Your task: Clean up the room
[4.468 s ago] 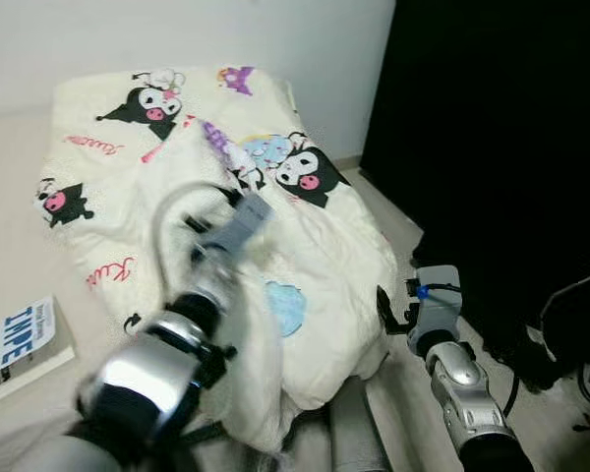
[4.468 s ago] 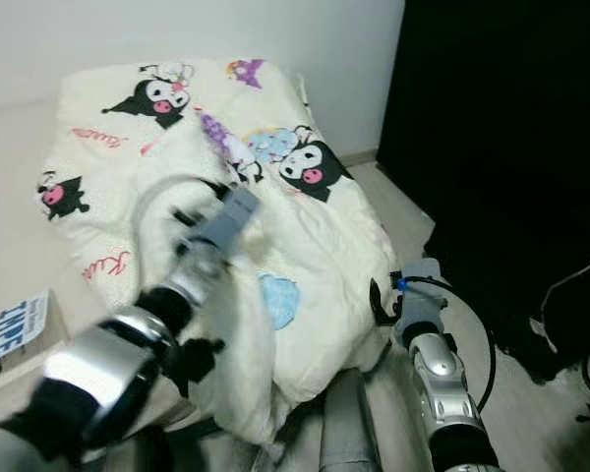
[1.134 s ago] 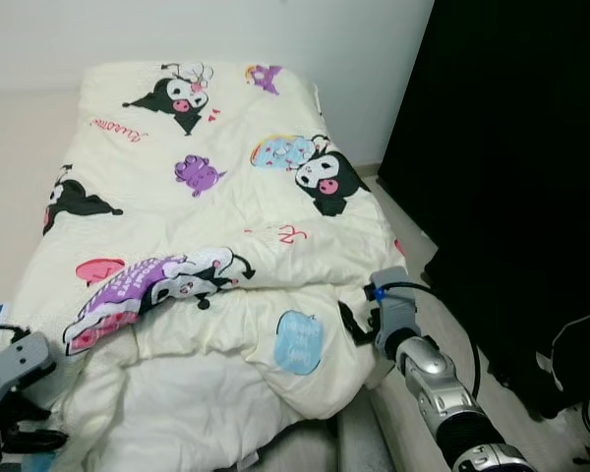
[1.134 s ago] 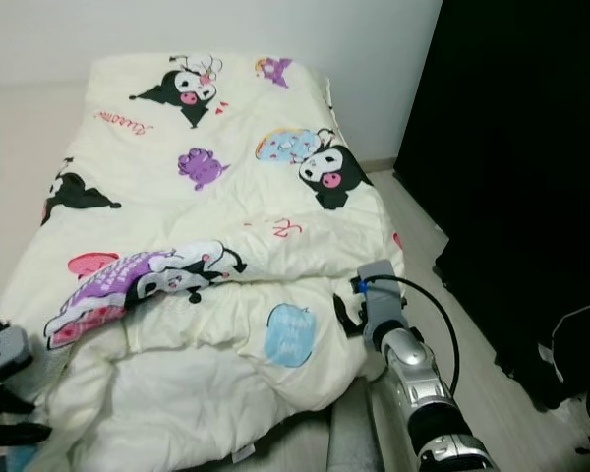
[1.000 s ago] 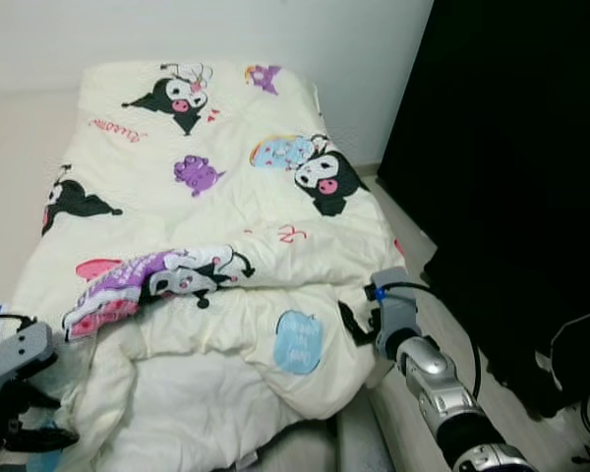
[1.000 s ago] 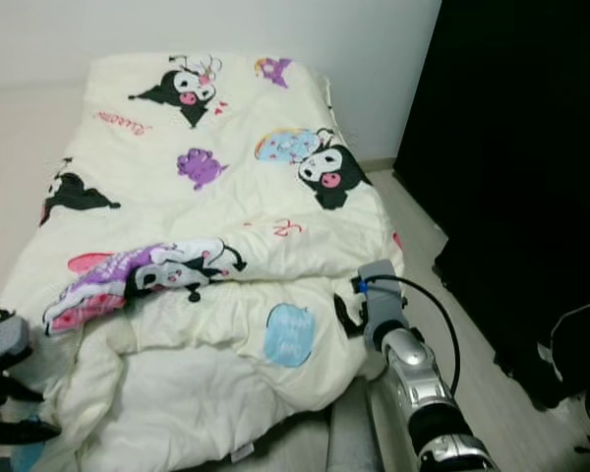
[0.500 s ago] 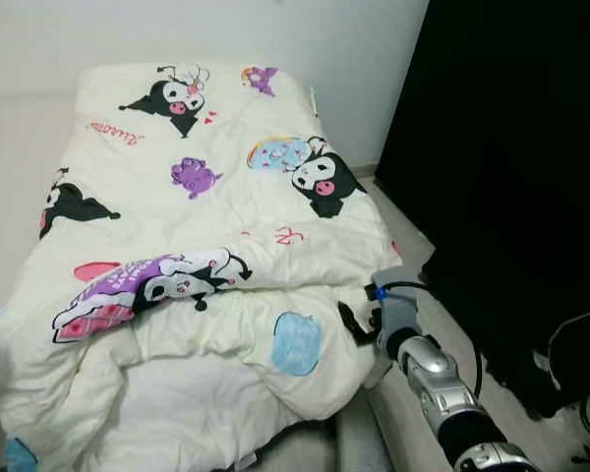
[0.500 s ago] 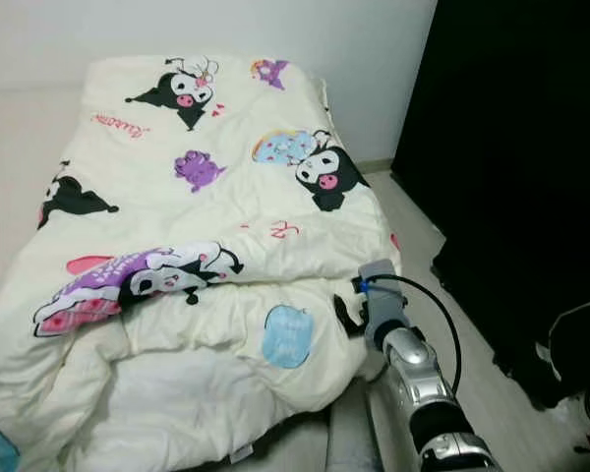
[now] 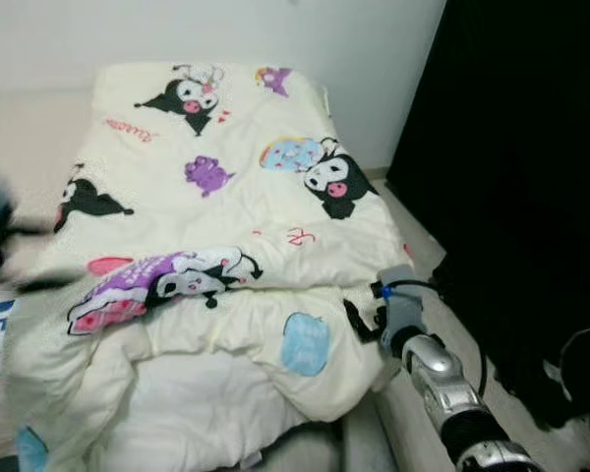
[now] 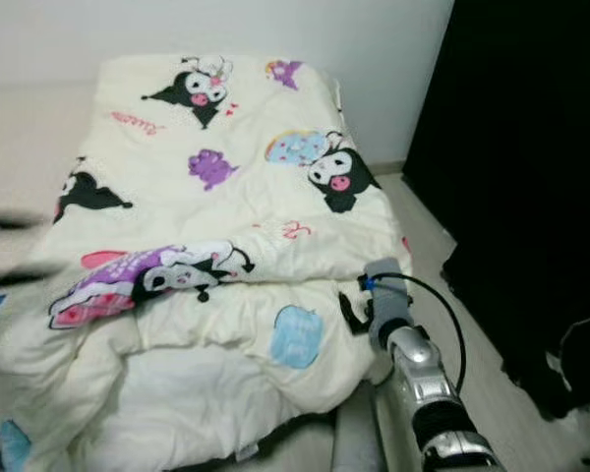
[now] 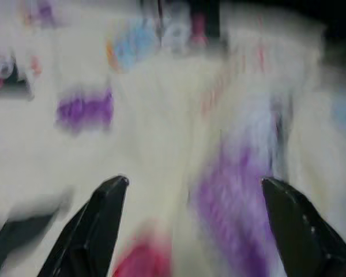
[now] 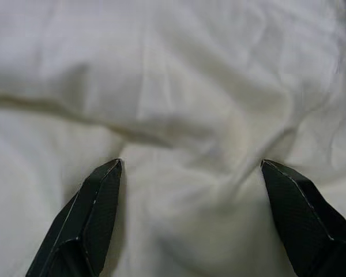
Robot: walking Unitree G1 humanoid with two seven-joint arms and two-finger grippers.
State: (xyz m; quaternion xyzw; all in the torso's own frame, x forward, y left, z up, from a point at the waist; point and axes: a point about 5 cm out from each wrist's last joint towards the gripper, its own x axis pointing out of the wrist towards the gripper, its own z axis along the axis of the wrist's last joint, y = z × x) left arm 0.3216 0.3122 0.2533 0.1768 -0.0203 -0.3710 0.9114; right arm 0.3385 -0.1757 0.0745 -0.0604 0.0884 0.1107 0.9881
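Cartoon quilt (image 9: 216,226) spread over the bed, near edge folded back.
Right gripper (image 12: 190,190) sits spread wide at its right edge, holding nothing; left gripper (image 11: 193,199), also open, is a blur over the print.

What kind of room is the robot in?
It looks like a bedroom. A bed takes up most of the view, covered with a cream cartoon-print comforter that is rumpled and folded back at the near end. It sits in a corner against a plain white wall, with a black curtain beside it.
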